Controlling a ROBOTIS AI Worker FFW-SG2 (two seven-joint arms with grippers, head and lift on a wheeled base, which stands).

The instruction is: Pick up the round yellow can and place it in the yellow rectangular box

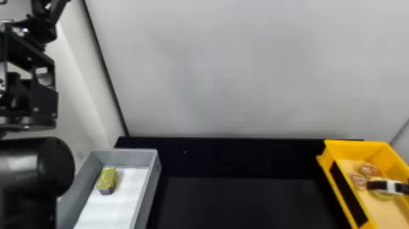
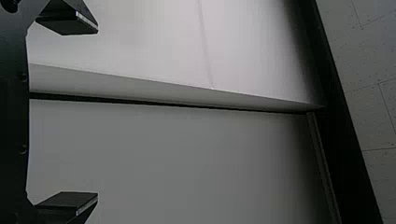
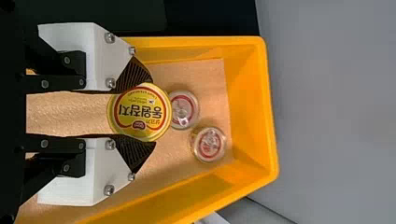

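In the head view my right gripper (image 1: 375, 185) reaches in from the right edge, over the yellow box (image 1: 354, 146). Below it there is the round yellow can (image 1: 384, 196), partly covered by the gripper. In the right wrist view my right gripper (image 3: 150, 112) has its two fingers against opposite sides of the round yellow can (image 3: 135, 105), shut on it inside the outline of the yellow box (image 3: 252, 107). My left gripper (image 1: 42, 26), raised at the upper left, stands idle; in the left wrist view the left gripper (image 2: 96, 113) is wide open with nothing held.
Two small round clear-and-red items (image 3: 183, 110) lie in the yellow box beside the can. A grey box (image 1: 154, 170) at the left holds a gold block-shaped item (image 1: 107, 179). Between the boxes is the black table surface (image 1: 240, 198), with a pale wall behind.
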